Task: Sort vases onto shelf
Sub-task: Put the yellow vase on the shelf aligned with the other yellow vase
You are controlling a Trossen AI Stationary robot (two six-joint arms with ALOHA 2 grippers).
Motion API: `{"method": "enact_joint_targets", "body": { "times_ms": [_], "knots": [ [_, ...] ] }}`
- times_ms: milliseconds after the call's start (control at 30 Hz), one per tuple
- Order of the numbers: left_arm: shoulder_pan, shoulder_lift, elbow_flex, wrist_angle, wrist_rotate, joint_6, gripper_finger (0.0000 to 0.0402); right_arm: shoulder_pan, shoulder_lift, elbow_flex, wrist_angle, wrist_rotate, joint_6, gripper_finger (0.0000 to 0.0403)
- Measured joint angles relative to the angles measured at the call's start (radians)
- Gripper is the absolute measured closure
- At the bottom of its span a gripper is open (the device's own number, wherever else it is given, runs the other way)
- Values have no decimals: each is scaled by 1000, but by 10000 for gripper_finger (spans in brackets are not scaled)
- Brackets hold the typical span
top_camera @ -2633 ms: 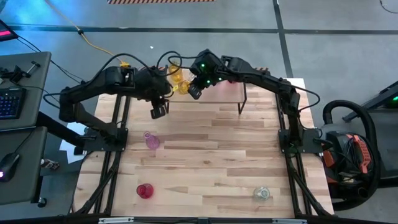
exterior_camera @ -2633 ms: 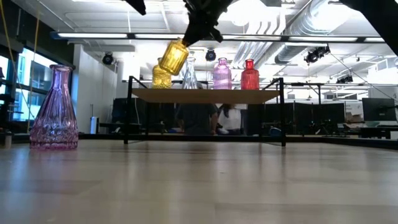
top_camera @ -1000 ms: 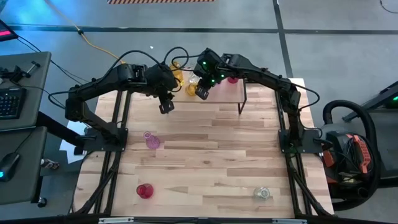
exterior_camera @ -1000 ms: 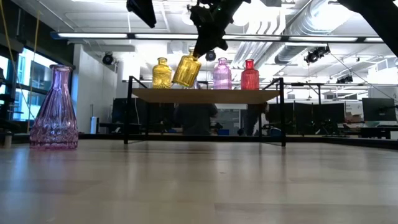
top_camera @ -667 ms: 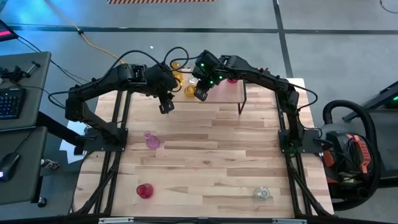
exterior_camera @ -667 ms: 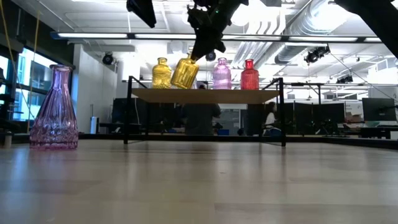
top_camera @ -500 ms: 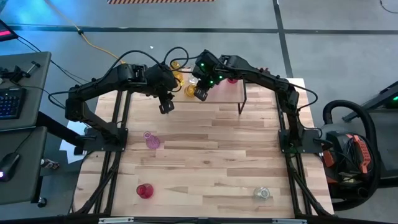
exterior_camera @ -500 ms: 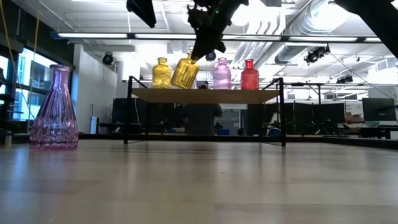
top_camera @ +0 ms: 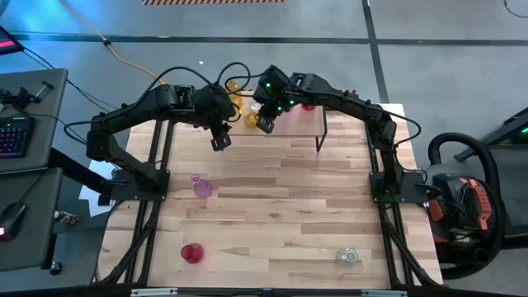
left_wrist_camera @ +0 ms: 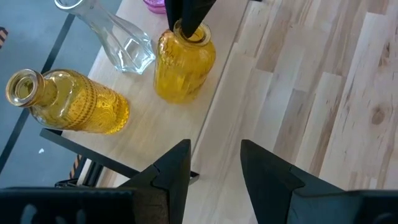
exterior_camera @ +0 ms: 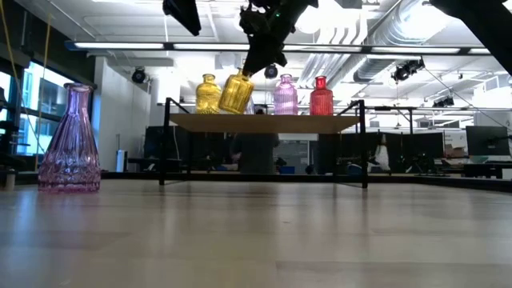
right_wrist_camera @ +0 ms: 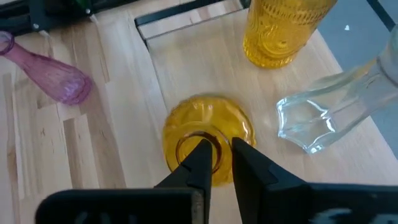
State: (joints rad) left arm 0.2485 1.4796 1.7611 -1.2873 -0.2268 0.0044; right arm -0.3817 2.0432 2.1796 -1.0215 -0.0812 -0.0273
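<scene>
My right gripper (right_wrist_camera: 217, 152) is shut on a yellow vase (exterior_camera: 237, 92) that leans over the shelf (exterior_camera: 264, 122) near its left end. Another yellow vase (exterior_camera: 208, 94), a clear vase (left_wrist_camera: 124, 43), a pink vase (exterior_camera: 286, 94) and a red vase (exterior_camera: 321, 96) stand upright on the shelf. My left gripper (top_camera: 219, 143) hangs open above the table, in front of the shelf's left end, with nothing between its fingers. My right gripper holds the yellow vase by the rim of its mouth (right_wrist_camera: 186, 140), one finger inside the mouth and the other outside the neck. The fingers slant down from above and from the table's right. The vase is tilted, its neck toward the gripper and its base's lower edge at the shelf top.
On the table stand a pink vase (top_camera: 201, 186) at the left, a red vase (top_camera: 191, 252) near the front left and a clear vase (top_camera: 347, 256) near the front right. Bare shelf board (top_camera: 297, 125) lies in front of the pink and red vases.
Some seconds back my right gripper brought the tilted yellow vase from above the shelf's left end toward the right and down to the shelf top. Over the last second both arms and the vase have kept almost still.
</scene>
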Motion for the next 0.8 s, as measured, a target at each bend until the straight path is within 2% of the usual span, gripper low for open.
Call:
{"method": "enact_joint_targets", "body": {
  "times_ms": [167, 567, 667, 800],
  "knots": [
    [0, 0, 0, 0, 0, 0, 271, 0, 0, 0, 8, 46, 19, 358],
    [0, 0, 0, 3, 0, 5, 271, -5, 0, 0, 41, 48, 23, 363],
    [0, 0, 0, 37, 0, 60, 271, -6, -6, 0, 43, 48, 26, 363],
    [17, 4, 0, 161, 1, 113, 271, -6, -36, 0, 31, 47, 29, 363]
  ]
}}
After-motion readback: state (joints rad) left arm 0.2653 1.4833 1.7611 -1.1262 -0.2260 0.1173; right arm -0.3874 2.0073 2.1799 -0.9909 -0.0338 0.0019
